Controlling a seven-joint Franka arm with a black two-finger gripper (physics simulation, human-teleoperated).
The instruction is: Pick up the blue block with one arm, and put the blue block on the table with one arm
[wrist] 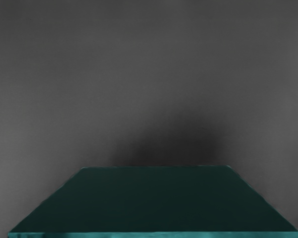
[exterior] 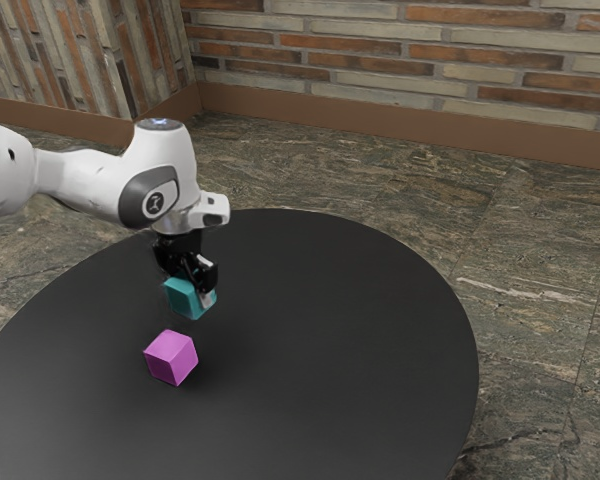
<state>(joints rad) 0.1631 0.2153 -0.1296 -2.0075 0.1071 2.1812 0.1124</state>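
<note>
Behind everything, a wall of long orange and cream bricks point(exterior: 410, 50) rises over a mottled stone floor point(exterior: 525, 265). On that floor sits the round matt-black table point(exterior: 370, 320), its near edge and part of its edge towards the exterior view's left cut off by the frame. The white jointed arm point(exterior: 80, 185) reaches in over the table's left-hand edge in the exterior view, its base out of frame. From its end hangs the black two-finger gripper point(exterior: 194, 290), clamped on the teal-blue cube point(exterior: 183, 298), which I take to be the task's blue block. The cube is tilted and held above the table, between its middle and its far edge; a soft dark shadow point(wrist: 174, 141) lies on the tabletop beyond it in the wrist view. The magenta-pink cube point(exterior: 171, 357) is apart from it, farther from the table's far edge.

So the pick-up looks done; lowering the cube to the tabletop and letting go are what is left. It probably wants levelling first, or it may land on an edge and tip.

One finger point(exterior: 207, 298) shows against the cube's side; the other is mostly hidden behind it, so its exact contact is hard to make out. How high the cube hangs is also hard to judge.
</note>
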